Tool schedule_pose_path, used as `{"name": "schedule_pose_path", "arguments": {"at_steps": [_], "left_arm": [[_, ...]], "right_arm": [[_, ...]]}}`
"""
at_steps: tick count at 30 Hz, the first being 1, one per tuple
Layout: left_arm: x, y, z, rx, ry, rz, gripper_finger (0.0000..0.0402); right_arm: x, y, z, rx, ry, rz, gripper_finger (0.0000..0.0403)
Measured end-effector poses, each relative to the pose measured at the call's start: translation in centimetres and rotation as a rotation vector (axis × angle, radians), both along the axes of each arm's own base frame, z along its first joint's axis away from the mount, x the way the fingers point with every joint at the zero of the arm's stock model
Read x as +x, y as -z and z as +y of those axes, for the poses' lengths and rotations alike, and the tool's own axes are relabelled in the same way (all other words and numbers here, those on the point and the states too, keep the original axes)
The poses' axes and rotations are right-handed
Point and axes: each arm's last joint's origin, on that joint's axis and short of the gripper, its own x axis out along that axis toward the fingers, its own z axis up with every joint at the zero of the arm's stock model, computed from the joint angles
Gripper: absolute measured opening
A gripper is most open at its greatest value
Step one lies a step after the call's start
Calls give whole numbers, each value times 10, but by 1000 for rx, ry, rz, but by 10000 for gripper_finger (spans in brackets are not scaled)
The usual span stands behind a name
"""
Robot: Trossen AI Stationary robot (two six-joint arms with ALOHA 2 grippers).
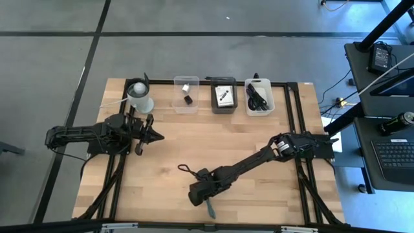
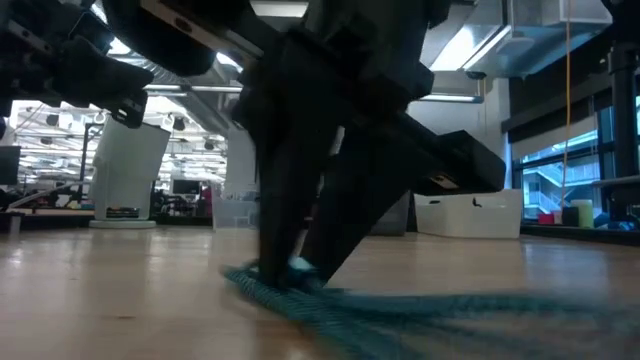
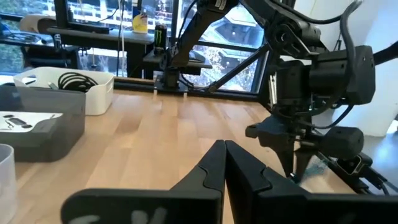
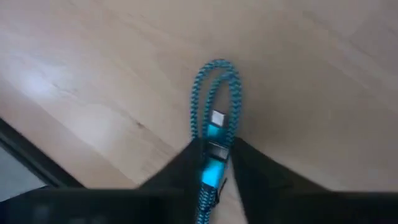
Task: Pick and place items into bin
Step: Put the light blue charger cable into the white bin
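Cable (image 4: 214, 99), teal and braided, lies folded on the table (image 1: 220, 145) near its front edge, and my right pincer (image 4: 211, 163) stands over it, fingers closed narrowly on the doubled strand with its silver and blue plug between them. From above, the right pincer (image 1: 208, 197) points down at the table's front middle, with the teal cable (image 1: 209, 208) trailing out just below it toward the edge. At table height the cable (image 2: 400, 305) runs along the wood from under my dark fingers (image 2: 285, 200).

A thin dark cord (image 1: 185, 169) loops out from the wrist of my right arm, toward the left.

My left pincer (image 1: 157, 136) rests at the left side of the table, its fingers pressed together and empty, pointing toward the middle; its own camera shows the fingers (image 3: 227, 171) touching.

Along the back edge stand three bins: a clear bin (image 1: 186, 103) with small bits, a grey bin (image 1: 224, 107) with a white card, and a white bin (image 1: 259, 106) with a black coiled cable. A white cup (image 1: 140, 97) stands at the back left, near my left arm.
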Motion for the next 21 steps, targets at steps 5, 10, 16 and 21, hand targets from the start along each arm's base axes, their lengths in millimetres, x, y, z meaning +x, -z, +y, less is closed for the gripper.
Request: {"name": "schedule_pose_path", "arguments": {"at_steps": [5, 10, 16, 21], "left_arm": [[0, 0, 0, -1, 0, 0, 4], [0, 0, 0, -1, 0, 0, 4], [0, 0, 0, 0, 0, 0, 6], [0, 0, 0, -1, 0, 0, 6]], "right_arm": [[1, -1, -5, -9, -11, 6, 21], [-5, -14, -16, -85, -46, 36, 16], [-31, -47, -42, -300, -57, 185, 14], [-51, -84, -65, -442, -118, 265, 11]]}}
